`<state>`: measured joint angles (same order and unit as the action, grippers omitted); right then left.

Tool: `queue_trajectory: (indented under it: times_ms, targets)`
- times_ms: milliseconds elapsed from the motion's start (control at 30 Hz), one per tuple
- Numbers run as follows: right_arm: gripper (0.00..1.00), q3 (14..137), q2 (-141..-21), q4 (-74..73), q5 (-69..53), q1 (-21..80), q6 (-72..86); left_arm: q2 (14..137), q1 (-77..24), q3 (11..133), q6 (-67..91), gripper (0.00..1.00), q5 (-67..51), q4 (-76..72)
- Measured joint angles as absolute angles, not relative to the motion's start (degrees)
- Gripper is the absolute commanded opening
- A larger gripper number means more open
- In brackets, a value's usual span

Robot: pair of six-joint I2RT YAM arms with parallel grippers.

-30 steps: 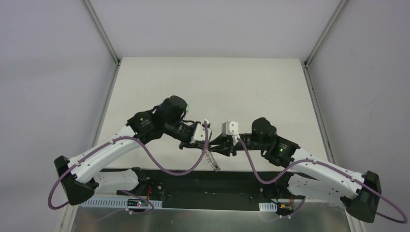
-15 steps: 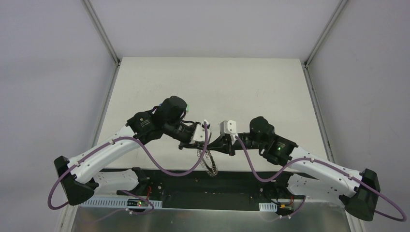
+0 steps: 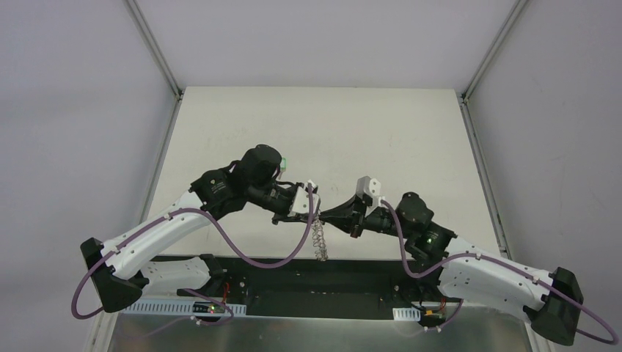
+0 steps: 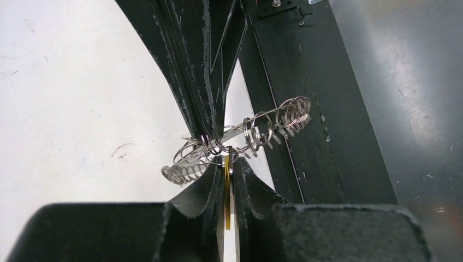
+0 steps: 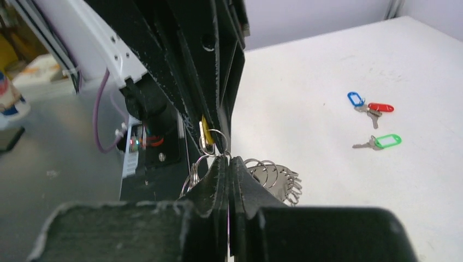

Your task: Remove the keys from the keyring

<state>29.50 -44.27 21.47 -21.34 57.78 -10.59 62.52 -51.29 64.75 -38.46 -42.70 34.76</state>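
Note:
The keyring (image 3: 317, 242) hangs between my two grippers above the table's near edge. In the left wrist view it (image 4: 267, 125) is a silver band fringed with wire loops. My left gripper (image 4: 226, 164) is shut on a yellow-tagged key (image 4: 226, 185) that still hangs on the ring. My right gripper (image 5: 227, 159) is shut on the ring's edge (image 5: 275, 177), tip to tip with the left gripper (image 3: 314, 214). The yellow tag (image 5: 205, 130) shows just above my right fingertips. Blue (image 5: 355, 98), red (image 5: 380, 107) and green (image 5: 387, 141) tagged keys lie loose on the table.
A black base rail (image 3: 315, 275) runs along the table's near edge under the hanging ring, also in the left wrist view (image 4: 306, 82). The white table (image 3: 330, 132) stretches away behind the grippers. Grey walls stand at both sides.
My right arm has swung to the right and its wrist has turned, still gripping the ring. The ring has swung from slanted to nearly straight down. The left arm has barely moved.

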Motion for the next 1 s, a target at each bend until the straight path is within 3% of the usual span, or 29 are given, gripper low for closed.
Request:
queue_trajectory:
  times_ms: [400, 500, 567, 767, 1000]
  targets:
    - [0.01, 15.2, -45.2, 53.6, -10.5, 58.5, 2.9, 62.5, -51.3, 64.8, -38.5, 0.00, -41.6, 33.6]
    - [0.29, 13.8, -45.8, 57.7, -9.6, 58.6, 3.7, 62.5, -51.3, 64.8, -38.6, 0.00, -41.5, 33.1]
    - [0.35, 13.5, -45.6, 58.5, -9.3, 58.6, 3.8, 62.5, -51.3, 64.8, -38.5, 0.00, -41.7, 33.3]
    - [0.39, 13.5, -38.5, 52.9, -9.2, 58.2, 0.1, 62.4, -51.3, 64.7, -38.5, 0.00, -42.0, 35.3]
    - [0.39, 23.3, -34.3, 27.0, -16.1, 58.1, -12.0, 62.4, -51.3, 64.7, -38.5, 0.00, -42.3, 36.0]
